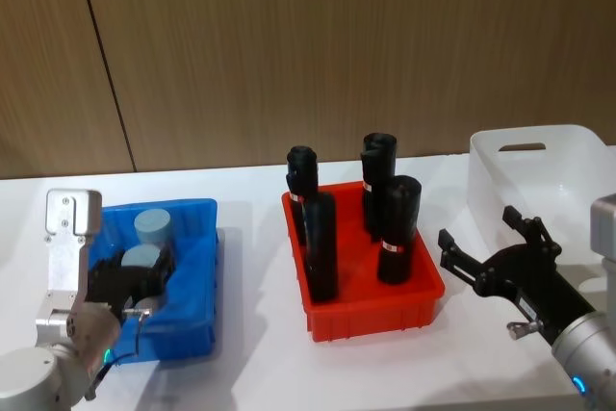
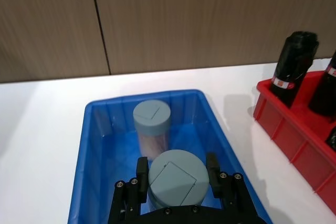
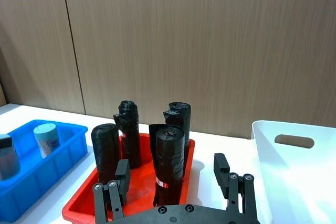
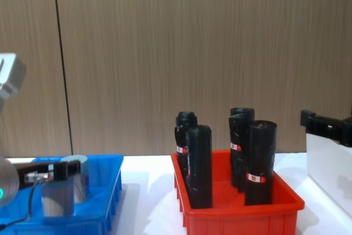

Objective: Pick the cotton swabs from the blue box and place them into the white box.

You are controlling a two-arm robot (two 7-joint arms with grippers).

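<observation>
Left wrist view: the left tool (image 2: pixel 177 167) is down inside the blue box (image 2: pixel 92 145), its two black fingers (image 2: pixel 142 170) set against opposite sides of the near cotton swab jar (image 1: pixel 140 258), so that it holds the jar by the pale grey-blue lid. The jar stands upright at the end of the box nearer the robot. The far cotton swab jar (image 2: pixel 151 121) stands upright just behind it, apart from the fingers, with tan sticks showing through its clear wall.

In the head view the blue box sits on the left of the white surface (image 1: pixel 250 353). The red tray (image 1: pixel 375 320) sits in the middle, holding upright rolls of black bin bags with red-white labels. The white box (image 1: pixel 577 156) stands at the right, its handle cut-out near the rim.

The right tool (image 1: pixel 479 233) hangs above the surface between the red tray and the white box, spread wide and gripping nothing.
</observation>
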